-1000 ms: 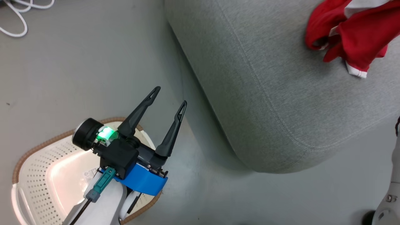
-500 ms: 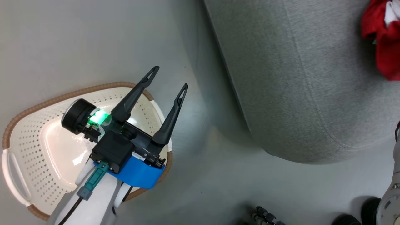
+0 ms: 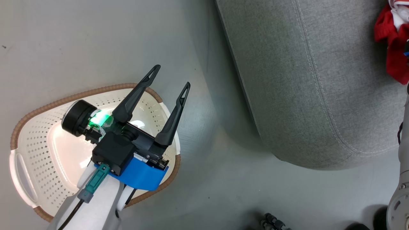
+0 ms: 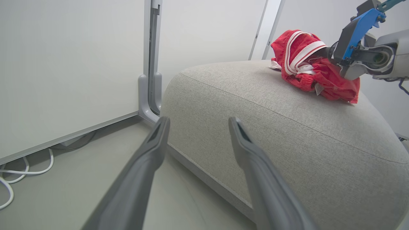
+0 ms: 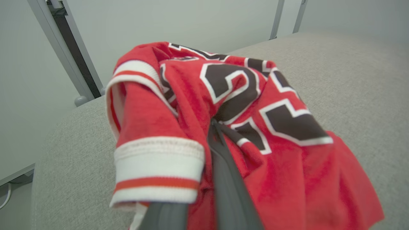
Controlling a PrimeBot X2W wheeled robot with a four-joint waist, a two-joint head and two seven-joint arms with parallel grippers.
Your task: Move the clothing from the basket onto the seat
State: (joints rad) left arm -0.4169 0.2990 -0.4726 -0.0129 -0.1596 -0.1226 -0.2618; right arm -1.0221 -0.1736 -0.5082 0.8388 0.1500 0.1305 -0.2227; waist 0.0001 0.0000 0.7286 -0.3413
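Note:
The clothing (image 5: 255, 127), a red jersey with white stripe trim and black-white lettering, lies bunched on top of the grey seat (image 4: 287, 134). My right gripper (image 5: 214, 127) is shut on a fold of it, fingertips buried in the fabric. The left wrist view shows the clothing (image 4: 313, 73) with the right gripper's blue-trimmed body beside it. In the head view the clothing (image 3: 394, 60) sits at the seat's (image 3: 303, 80) far right edge. My left gripper (image 3: 172, 76) hangs open and empty above the cream basket (image 3: 32, 143), whose visible inside holds no fabric.
The basket stands on the grey floor, left of the seat's rounded corner. White cables (image 4: 19, 172) lie on the floor by a pale wall panel with a grey post (image 4: 150, 64). My right forearm (image 3: 401, 191) rises along the head view's right edge.
The head camera has turned, so the whole picture shifted and more of the basket shows. My left gripper stays open over the basket. The clothing stays on the seat.

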